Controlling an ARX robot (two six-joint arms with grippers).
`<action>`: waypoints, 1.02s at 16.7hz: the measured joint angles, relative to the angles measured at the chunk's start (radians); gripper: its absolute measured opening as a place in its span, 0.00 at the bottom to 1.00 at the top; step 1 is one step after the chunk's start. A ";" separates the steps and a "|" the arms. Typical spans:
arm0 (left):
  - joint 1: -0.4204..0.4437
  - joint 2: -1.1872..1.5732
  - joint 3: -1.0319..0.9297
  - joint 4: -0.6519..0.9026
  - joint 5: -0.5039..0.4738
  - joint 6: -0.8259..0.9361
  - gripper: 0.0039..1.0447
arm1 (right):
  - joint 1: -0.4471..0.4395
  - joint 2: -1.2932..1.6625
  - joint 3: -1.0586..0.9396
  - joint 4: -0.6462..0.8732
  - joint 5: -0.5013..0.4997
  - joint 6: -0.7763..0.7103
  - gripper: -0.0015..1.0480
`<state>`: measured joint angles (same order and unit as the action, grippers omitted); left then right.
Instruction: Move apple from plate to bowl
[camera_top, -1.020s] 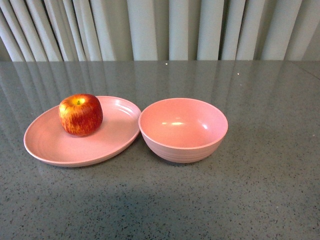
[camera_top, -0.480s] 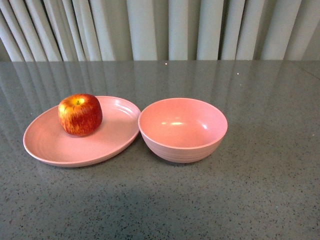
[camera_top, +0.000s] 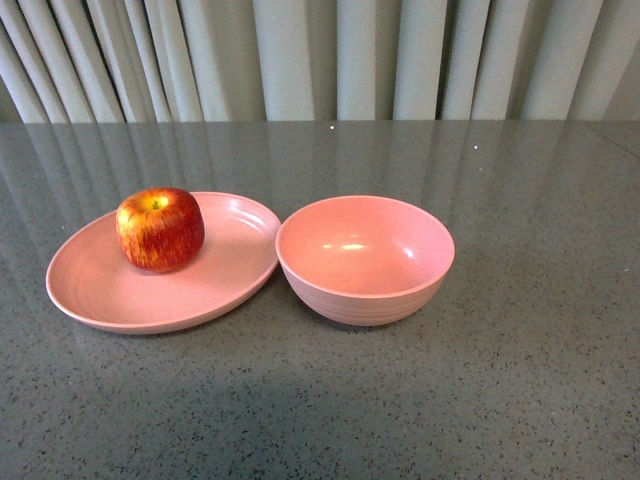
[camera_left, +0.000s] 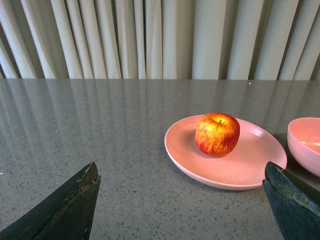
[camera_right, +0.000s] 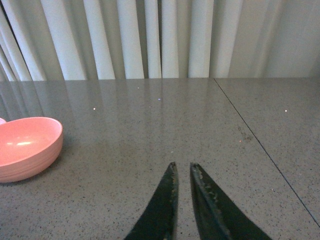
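The red apple (camera_top: 160, 229) with yellow streaks sits upright near the middle of the shallow pink plate (camera_top: 120, 300). The deep pink bowl (camera_top: 365, 258) stands right beside the plate, its inside holding nothing. Neither arm shows in the front view. In the left wrist view the apple (camera_left: 217, 134) and plate (camera_left: 235, 172) lie ahead of my open left gripper (camera_left: 182, 172), whose fingers are wide apart over the table; the bowl (camera_left: 306, 145) shows at the edge. My right gripper (camera_right: 182, 165) is shut, holding nothing, with the bowl (camera_right: 25, 147) off to one side.
Everything rests on a grey speckled tabletop (camera_top: 480, 400). Pale pleated curtains (camera_top: 320, 60) hang behind the far edge. A thin seam in the tabletop (camera_right: 260, 145) runs past my right gripper.
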<state>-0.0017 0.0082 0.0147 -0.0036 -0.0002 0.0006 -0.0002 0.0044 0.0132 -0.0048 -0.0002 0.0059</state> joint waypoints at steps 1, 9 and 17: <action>0.000 0.000 0.000 0.000 0.000 0.000 0.94 | 0.000 0.000 0.000 0.000 0.000 0.000 0.17; 0.000 0.000 0.000 0.000 0.000 0.000 0.94 | 0.000 0.000 0.000 0.000 0.000 0.000 0.94; 0.000 0.000 0.000 0.000 0.000 0.000 0.94 | 0.000 0.000 0.000 0.000 0.000 0.000 0.94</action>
<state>-0.0017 0.0082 0.0147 -0.0036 -0.0002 0.0002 -0.0002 0.0040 0.0128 -0.0048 -0.0002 0.0059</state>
